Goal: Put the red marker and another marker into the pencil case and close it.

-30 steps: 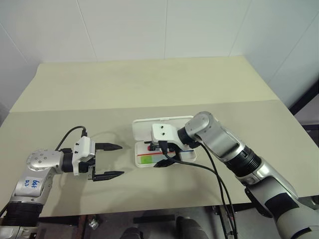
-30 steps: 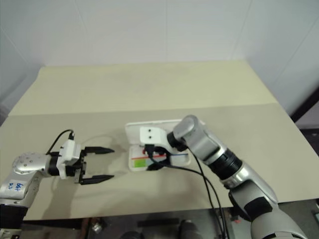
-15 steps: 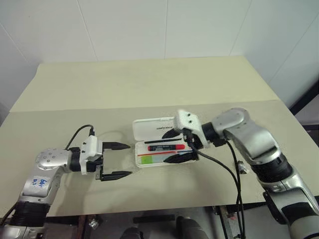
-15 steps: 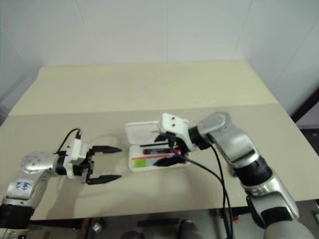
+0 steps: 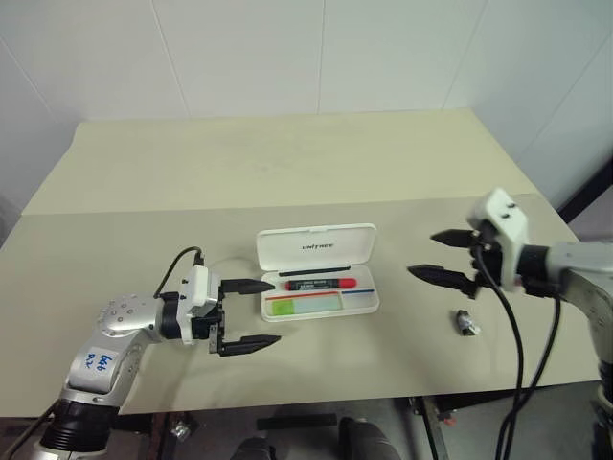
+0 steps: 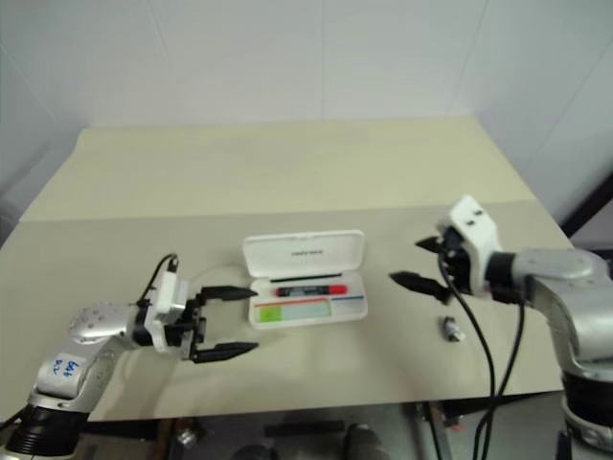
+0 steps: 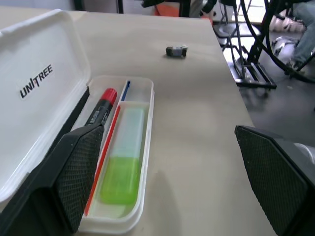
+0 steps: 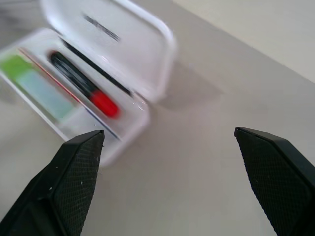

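Observation:
The white pencil case (image 5: 287, 251) lies open mid-table, its lid tipped back. In its tray rest the red marker (image 5: 319, 284) and, in front of it, the other marker, a pale highlighter with a green cap (image 5: 305, 304). My left gripper (image 5: 275, 312) is open at the case's left end, its far fingertip close to the tray's corner, holding nothing. Well to the right of the case, my right gripper (image 5: 422, 254) hangs open and empty above the table. The left wrist view looks along the tray at the red marker (image 7: 101, 105) and the highlighter (image 7: 125, 162).
A small dark grey lump (image 5: 465, 322) lies on the table right of the case, under the right arm's cable. The beige table (image 5: 287, 172) stretches back to a white wall. Its front edge runs just below both arms.
My right gripper has swung away to the right from over the case, and the red marker stays in the tray. My left gripper has crept right, towards the case's left end.

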